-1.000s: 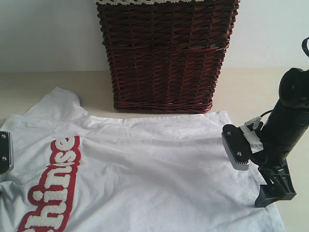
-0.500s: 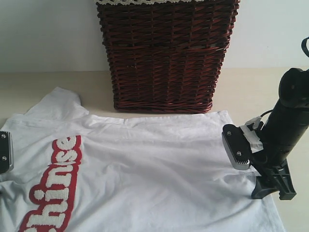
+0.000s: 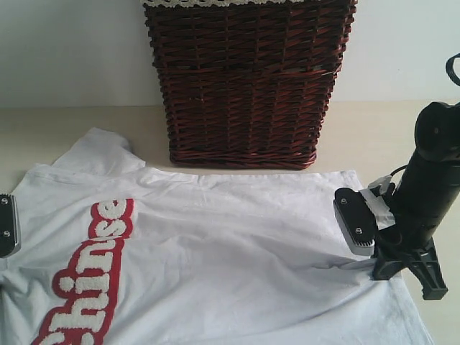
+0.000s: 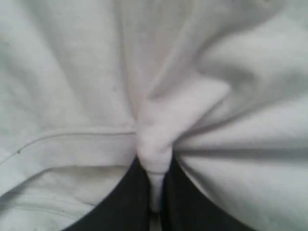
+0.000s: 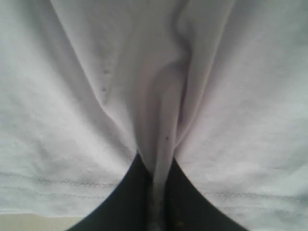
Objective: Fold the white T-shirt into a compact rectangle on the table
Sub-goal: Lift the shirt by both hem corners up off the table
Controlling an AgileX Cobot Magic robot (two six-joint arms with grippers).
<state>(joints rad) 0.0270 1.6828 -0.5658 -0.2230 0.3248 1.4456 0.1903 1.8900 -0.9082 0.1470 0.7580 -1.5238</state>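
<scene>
The white T-shirt (image 3: 237, 251) lies spread on the table (image 3: 72, 122), its red-outlined lettering at the near left. My right gripper (image 3: 402, 277) stands on the shirt's right part near the hem, shut on a pinched fold of white cloth (image 5: 161, 159). In the left wrist view my left gripper (image 4: 155, 202) is shut on a bunched ridge of the T-shirt (image 4: 154, 144). In the exterior view only part of the left arm's camera block (image 3: 7, 226) shows at the left edge; its fingers are out of that frame.
A dark brown wicker basket (image 3: 244, 79) with white lace trim stands at the back, just behind the shirt's far edge. Bare table shows beside the basket on both sides and to the right of the right arm.
The right gripper has closed on the shirt's cloth. The shirt has slid to the right and a little away, with creases drawn toward the right fingers.
</scene>
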